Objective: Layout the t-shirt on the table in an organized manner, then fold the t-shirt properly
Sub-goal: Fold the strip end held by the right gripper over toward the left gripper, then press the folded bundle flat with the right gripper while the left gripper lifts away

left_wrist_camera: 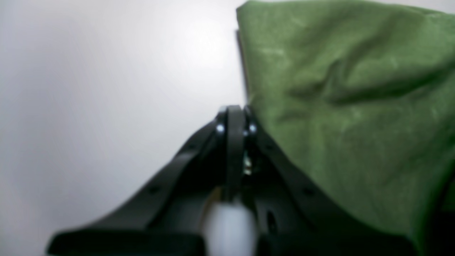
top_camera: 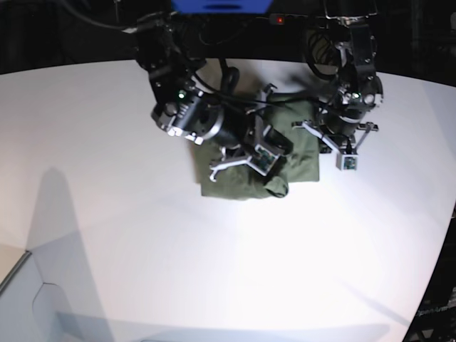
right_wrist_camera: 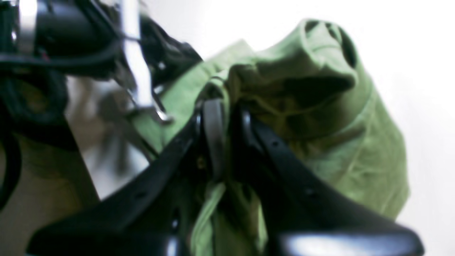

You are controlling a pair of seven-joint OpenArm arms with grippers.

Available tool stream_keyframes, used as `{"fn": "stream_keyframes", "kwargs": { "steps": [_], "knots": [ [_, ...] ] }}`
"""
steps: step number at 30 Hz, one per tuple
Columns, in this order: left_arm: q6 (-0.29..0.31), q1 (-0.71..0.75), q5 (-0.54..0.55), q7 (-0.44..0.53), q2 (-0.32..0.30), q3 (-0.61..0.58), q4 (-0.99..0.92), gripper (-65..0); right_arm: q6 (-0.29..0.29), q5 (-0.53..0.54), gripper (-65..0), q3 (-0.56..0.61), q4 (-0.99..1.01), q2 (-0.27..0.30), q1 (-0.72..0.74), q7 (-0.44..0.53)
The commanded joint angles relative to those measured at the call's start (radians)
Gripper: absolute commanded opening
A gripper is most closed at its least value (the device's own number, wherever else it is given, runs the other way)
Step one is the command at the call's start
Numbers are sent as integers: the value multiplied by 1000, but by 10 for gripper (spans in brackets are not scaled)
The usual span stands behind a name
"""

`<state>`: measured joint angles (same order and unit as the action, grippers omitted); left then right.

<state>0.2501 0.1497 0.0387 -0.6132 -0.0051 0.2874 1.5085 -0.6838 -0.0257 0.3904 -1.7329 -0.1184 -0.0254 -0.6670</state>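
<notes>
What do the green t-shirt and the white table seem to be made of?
The t-shirt looks like soft woven or knit cloth, probably cotton, with a matte finish: it wrinkles and bunches into loose folds. The table looks hard and smooth, perhaps laminate or painted board, slightly glossy: it shows a bright glare patch and soft shadows.

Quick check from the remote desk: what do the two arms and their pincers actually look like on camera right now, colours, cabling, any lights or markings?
Both arms are black with silver-grey joint housings and loose black cables looped near their bases. Each carries a small green light. The left pincer has slim black fingers with small round holes and two shiny screw heads near the tips. The right pincer has matching black perforated fingers. A small grey camera block hangs at the left wrist.
</notes>
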Motion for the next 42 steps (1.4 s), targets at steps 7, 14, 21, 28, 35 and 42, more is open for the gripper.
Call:
{"fn": "stream_keyframes", "kwargs": {
  "steps": [7, 14, 21, 28, 35, 42],
  "knots": [
    [-2, 3, -6, -37, 1, -3, 7, -649, -1, 20, -650, 12, 176, -39, 138, 37],
    [-2, 3, -6, -37, 1, -3, 5, -649, -1, 22, -650, 12, 236, -39, 150, 68],
    [-2, -5, -4, -37, 1, -3, 7, -649, -1, 22, -523, 34, 258, -39, 177, 66],
    [-2, -3, -4, -37, 0, 0, 7, -649, -3, 25, -267, 89, 138, -39, 161, 69],
    [2, 4, -4, -37, -11, 11, 8, -649, -3, 20, -269, -69, -26, -37, 118, 62],
    [5, 15, -3, -37, -9, 152, 50, -649, -3, 23, -307, -137, -22, -2, 23, 71]
  ]
}}
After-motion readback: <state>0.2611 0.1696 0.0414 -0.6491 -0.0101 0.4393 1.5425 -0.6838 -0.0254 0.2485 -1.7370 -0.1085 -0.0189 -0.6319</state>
